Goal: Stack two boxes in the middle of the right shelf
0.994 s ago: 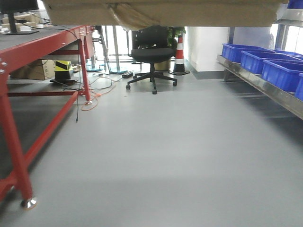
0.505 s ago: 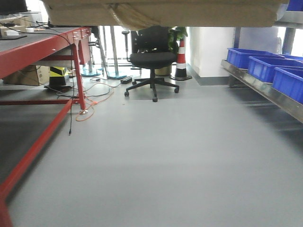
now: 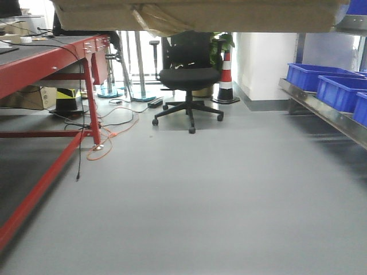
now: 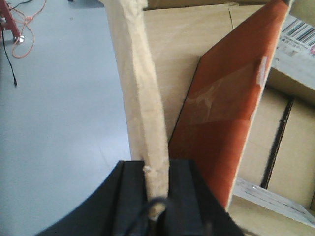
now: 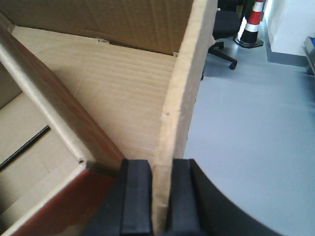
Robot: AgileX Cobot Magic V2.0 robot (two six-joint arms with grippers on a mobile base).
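Clamping opposite walls of one open cardboard box (image 5: 113, 83), the left claw (image 4: 156, 169) and right claw (image 5: 161, 167) hold it above the floor (image 3: 200, 200).

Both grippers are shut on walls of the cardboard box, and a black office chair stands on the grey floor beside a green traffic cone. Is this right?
Not fully. The front-facing view shows the traffic cone is red and white, not green. The rest holds: left gripper and right gripper are shut on walls of the cardboard box, and the black office chair stands beside the cone.
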